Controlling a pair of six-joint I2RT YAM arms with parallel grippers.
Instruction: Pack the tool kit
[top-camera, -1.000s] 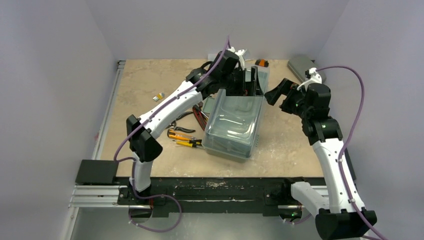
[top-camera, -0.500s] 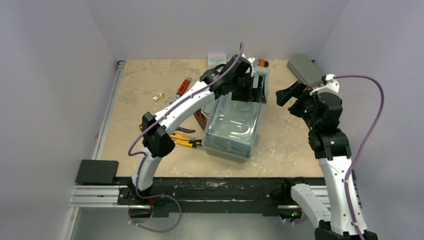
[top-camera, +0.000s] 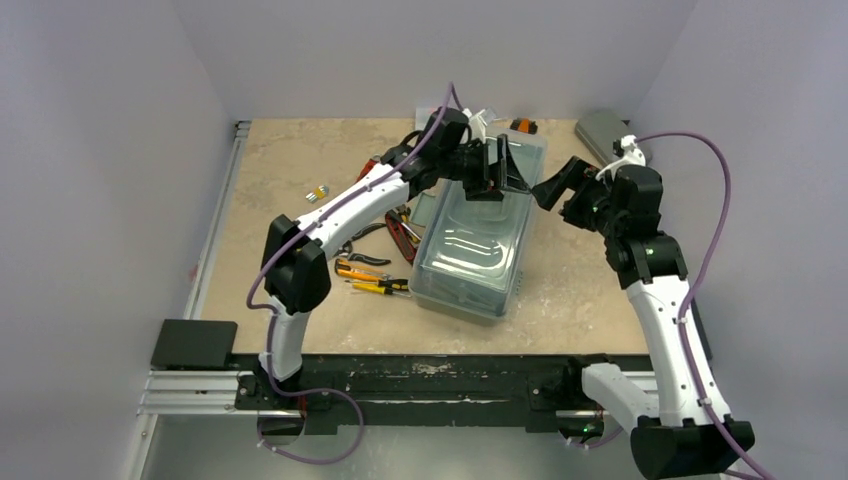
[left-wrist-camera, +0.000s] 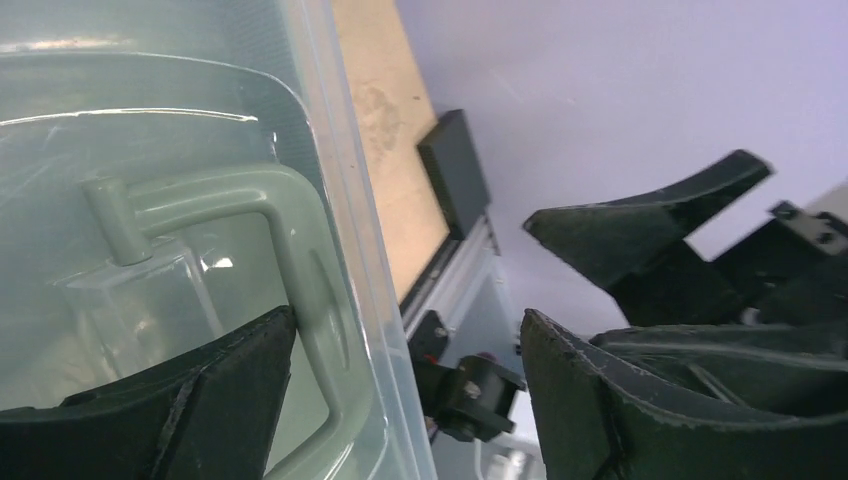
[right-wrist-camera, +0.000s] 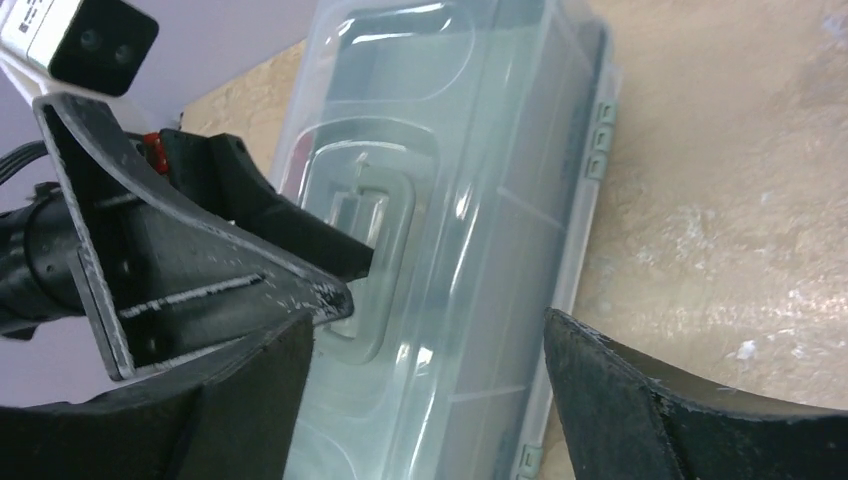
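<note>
The sage-green toolbox (top-camera: 468, 255) stands mid-table with its translucent lid (right-wrist-camera: 480, 190) lowered over it; I cannot tell if it is latched. My left gripper (top-camera: 497, 172) is open at the box's far end. In the left wrist view (left-wrist-camera: 405, 400) its jaws straddle the lid's edge beside the green handle (left-wrist-camera: 285, 215). My right gripper (top-camera: 553, 185) is open and empty, just right of the far end, facing the lid (right-wrist-camera: 430, 400). Yellow-handled screwdrivers (top-camera: 372, 284), black-handled pliers (top-camera: 362, 256) and a red-handled tool (top-camera: 404, 235) lie left of the box.
A grey rounded pad (top-camera: 603, 135) lies at the back right corner. An orange-and-black item (top-camera: 522, 125) sits behind the box. Small yellow bits (top-camera: 318, 193) lie at the left. Walls close in on three sides. A black block (top-camera: 195, 343) sits at the near left.
The lid was already down over the box with my left gripper at its far edge. My right gripper pulled back to the right, then returned beside the box's far end.
</note>
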